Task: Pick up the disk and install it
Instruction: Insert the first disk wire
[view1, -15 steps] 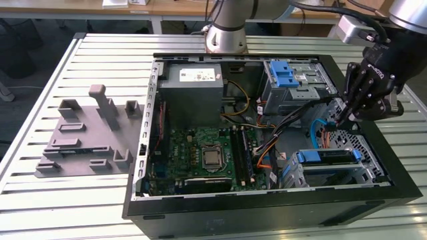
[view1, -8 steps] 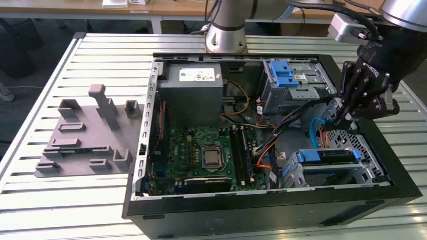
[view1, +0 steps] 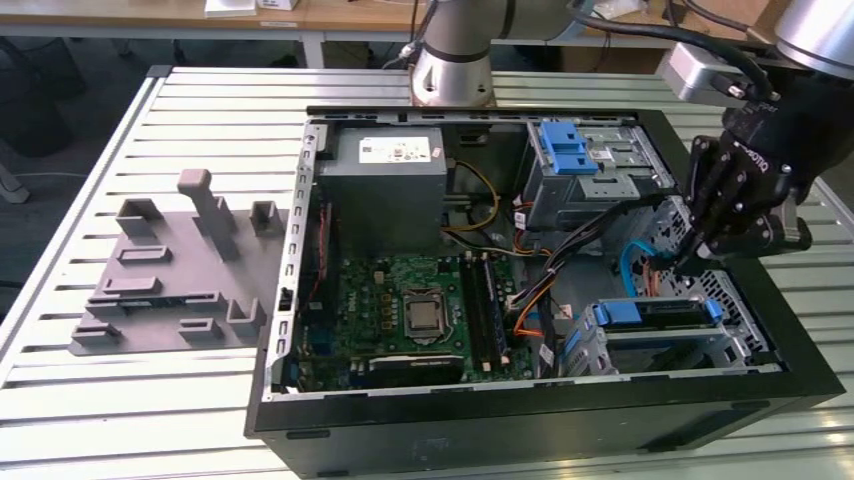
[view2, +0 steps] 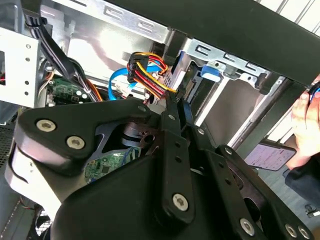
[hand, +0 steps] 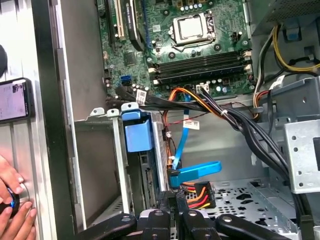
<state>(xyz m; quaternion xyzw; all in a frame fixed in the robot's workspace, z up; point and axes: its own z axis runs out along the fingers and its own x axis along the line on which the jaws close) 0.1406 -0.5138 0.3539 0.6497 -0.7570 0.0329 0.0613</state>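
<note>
**Inside the open computer case, the disk sits in its bay**

On a slatted metal table (view1: 134, 410), a black tower case (view1: 534, 425) lies on its side with the cover off, its green motherboard (view1: 400, 305) exposed. The disk (view1: 654, 315) rests in the metal drive cage at the case's near corner, toward the exterior view's right. Its flat silver body is only partly visible, edged by a blue plastic frame. In the first wrist view the frame's blue tab (hand: 136, 132) stands out from the cage slot.

The arm's black gripper (view1: 694, 255) hangs over the case just beside that cage. Its fingertips are drawn close together in the first wrist view, and nothing can be made out between them. Just beyond the fingertips lie a blue data cable (hand: 195, 172) and a connector with red, yellow and black wires (hand: 197, 192). Both sit close to the disk's end; whether they are plugged in cannot be told.

A grey moulded holder with upright posts (view1: 174, 275) stands on the table well apart from the case, at the exterior view's left. A wooden desk (view1: 267, 12) runs behind the table. Outside the case wall, a person's hand (hand: 12, 205) rests on the table near a phone (hand: 12, 100).
</note>
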